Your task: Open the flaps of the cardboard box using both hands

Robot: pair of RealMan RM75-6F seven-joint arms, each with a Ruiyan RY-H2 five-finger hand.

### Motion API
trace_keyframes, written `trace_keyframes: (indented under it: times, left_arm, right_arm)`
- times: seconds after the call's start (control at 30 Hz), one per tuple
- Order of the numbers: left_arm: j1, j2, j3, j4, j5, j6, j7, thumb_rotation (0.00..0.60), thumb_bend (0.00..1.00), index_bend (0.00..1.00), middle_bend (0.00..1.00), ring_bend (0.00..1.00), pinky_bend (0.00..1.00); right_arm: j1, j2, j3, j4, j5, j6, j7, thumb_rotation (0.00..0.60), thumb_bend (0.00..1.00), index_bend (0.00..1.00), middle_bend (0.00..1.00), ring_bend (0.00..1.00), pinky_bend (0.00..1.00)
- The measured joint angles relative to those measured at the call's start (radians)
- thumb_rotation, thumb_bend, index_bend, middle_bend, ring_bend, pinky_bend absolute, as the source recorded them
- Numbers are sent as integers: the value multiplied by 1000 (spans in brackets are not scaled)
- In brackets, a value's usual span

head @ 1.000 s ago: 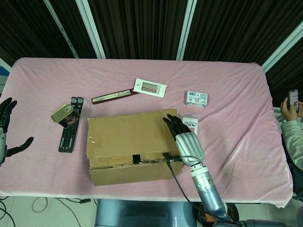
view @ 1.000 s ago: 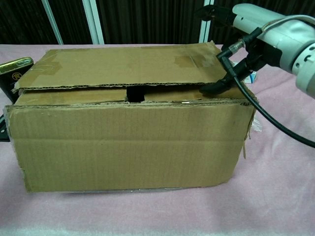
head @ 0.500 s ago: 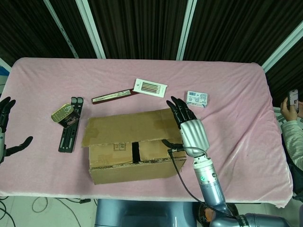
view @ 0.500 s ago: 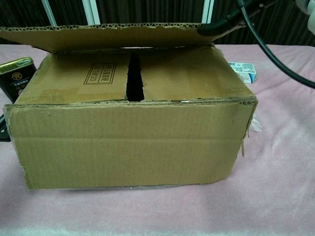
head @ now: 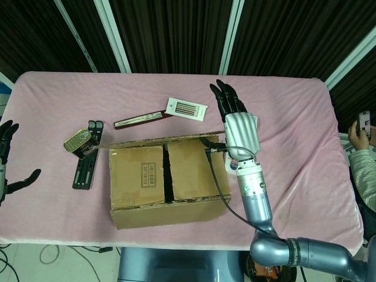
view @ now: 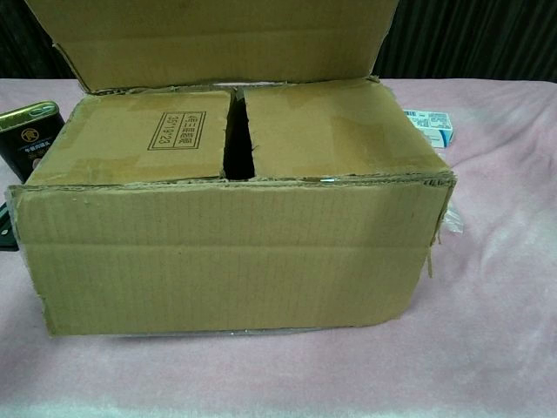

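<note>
1. Cardboard box (head: 167, 185) sits at the near-middle of the pink table (head: 294, 117), long axis running left-right across the robot's front.
2. Rear outer flap (view: 218, 39) stands raised, roughly upright on its back hinge; in the head view it shows edge-on as a thin line along the box's far edge.
3. Two inner flaps (view: 331, 126) lie flat and closed, with a dark gap between them down the middle; they are not yet opened.
4. Right hand (head: 238, 126) is at the far right corner of the box, thumb on the robot's side of the raised flap. Fingers are extended and spread, pointing away from the robot; thumb appears to touch the flap's right end. It is a prop rather than a firm grasp, as far as I can tell.
5. Left hand (head: 9, 161) hangs at the table's left edge, well apart from the box, fingers apart and holding nothing.
6. Key relation: the box lies toward the robot and to the left of the right fingers; the right hand is far nearer. The left hand must cross over a tin (head: 79, 140) and a black tool (head: 87, 161) to reach the left inner flap.
</note>
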Motion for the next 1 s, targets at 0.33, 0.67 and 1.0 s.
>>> trace_keyframes:
  times: [0.33, 0.67, 1.0]
  left_arm:
    - [0, -5, -9, 5, -19, 5, -3, 600, 152, 11, 25, 54, 150]
    - [-4, -5, -12, 12, -36, -5, -10, 600, 152, 11, 25, 55, 151]
    - [-7, -7, -10, 16, -42, -14, -8, 600, 152, 11, 25, 55, 150]
  right_arm:
    - [160, -59, 92, 194, 179, -41, -4, 600, 164, 0, 0, 0, 219]
    - [258, -114, 103, 361, 233, -52, 16, 600, 163, 0, 0, 0, 219]
    - [276, -124, 55, 399, 259, -50, 45, 600, 163, 0, 0, 0, 219]
